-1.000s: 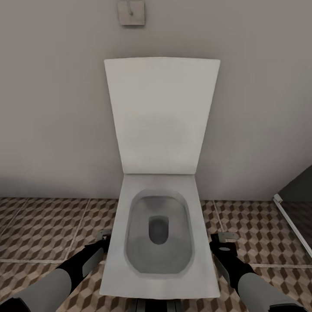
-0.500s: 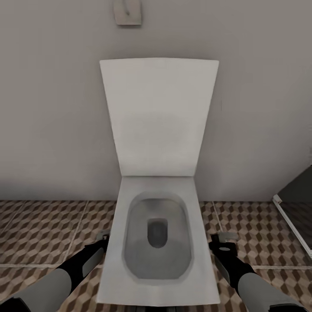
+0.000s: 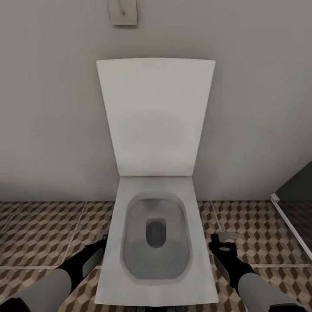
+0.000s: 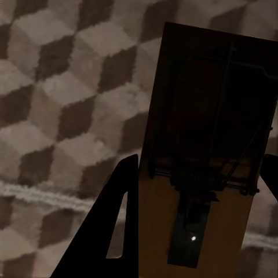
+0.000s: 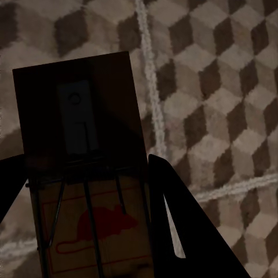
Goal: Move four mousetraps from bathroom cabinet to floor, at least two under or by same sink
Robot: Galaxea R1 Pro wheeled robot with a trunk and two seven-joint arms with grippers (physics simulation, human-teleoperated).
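Mousetraps sit one in each gripper: the left gripper is clamped on a brown wooden mousetrap with dark wire parts, and the right gripper grips a second mousetrap printed with a red mouse. Both hang over the cube-patterned bathroom floor, either side of the open white toilet.

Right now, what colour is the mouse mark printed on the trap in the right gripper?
Red, on the brown wooden mousetrap; the right wrist view shows it best.

My head camera has swung slightly, so the whole picture has shifted: the toilet and its raised lid now sit further left, the wall plate is leftward too, at the same height. My arms look unchanged.
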